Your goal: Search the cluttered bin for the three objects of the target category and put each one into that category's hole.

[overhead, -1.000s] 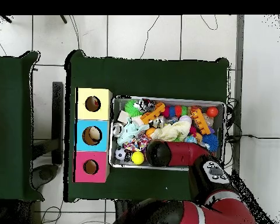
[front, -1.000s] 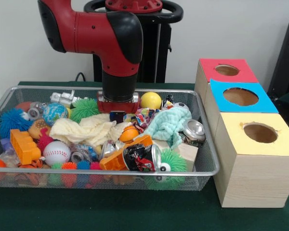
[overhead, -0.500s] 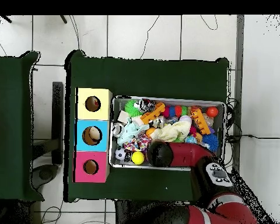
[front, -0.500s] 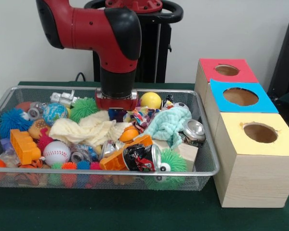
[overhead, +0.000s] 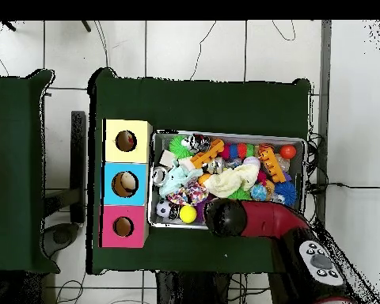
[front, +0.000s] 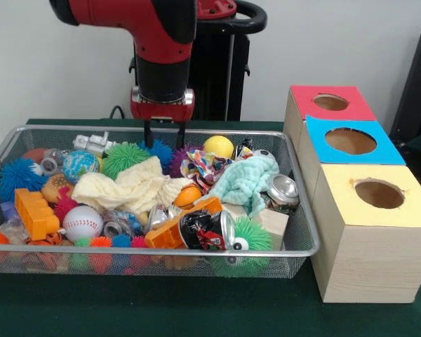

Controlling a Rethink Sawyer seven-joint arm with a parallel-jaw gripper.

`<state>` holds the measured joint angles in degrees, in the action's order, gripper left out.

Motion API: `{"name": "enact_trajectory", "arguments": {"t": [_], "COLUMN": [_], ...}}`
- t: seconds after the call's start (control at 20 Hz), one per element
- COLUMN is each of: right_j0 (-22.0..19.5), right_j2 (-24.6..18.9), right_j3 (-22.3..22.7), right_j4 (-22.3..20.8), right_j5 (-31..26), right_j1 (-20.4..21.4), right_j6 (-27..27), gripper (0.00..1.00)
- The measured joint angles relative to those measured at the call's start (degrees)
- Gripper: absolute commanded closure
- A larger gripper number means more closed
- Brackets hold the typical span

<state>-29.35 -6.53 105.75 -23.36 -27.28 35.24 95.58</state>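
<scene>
while the gripper (front: pixel 165 137) hangs over the back rim of the wire bin (front: pixel 161 251), its two dark jaws are spread apart and they pinch nothing. i cannot tell which toys are the ones to sort.

far to the left of the jaws and lower down sits a blue spiky ball (front: pixel 17 175), close to the bin's left wall. in front of it lie an orange block (front: pixel 35 213) and a baseball (front: pixel 82 222). a little left of the jaws and below them is a green spiky ball (front: pixel 123 158). a cream cloth (front: pixel 130 186) lies under the jaws and toward the front. the toys right below the jaws do not touch them. there is open air all around the tips.

just to the right of the jaws and a bit lower is a yellow ball (front: pixel 219 146), near the back rim. farther right lie a mint cloth (front: pixel 247 181) and a squashed can (front: pixel 282 189) by the right wall.

well to the right, outside the bin, stand the red box (front: pixel 305 105), the blue box (front: pixel 389 151) and the yellow box (front: pixel 365 246) in a row, each with a round hole on top. the bin is packed full.
</scene>
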Motion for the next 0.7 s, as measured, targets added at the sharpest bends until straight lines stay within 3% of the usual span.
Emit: {"name": "enact_trajectory", "arguments": {"t": [0.35, 0.7], "right_j0": [0.0, -1.02], "right_j2": [-0.7, -4.08], "right_j3": [1.56, 3.33], "right_j4": [-0.01, -0.01], "right_j5": [-1.67, 0.41], "right_j1": [2.28, -0.31], "right_j6": [0.0, 0.0], "gripper": [0.0, 0.0]}}
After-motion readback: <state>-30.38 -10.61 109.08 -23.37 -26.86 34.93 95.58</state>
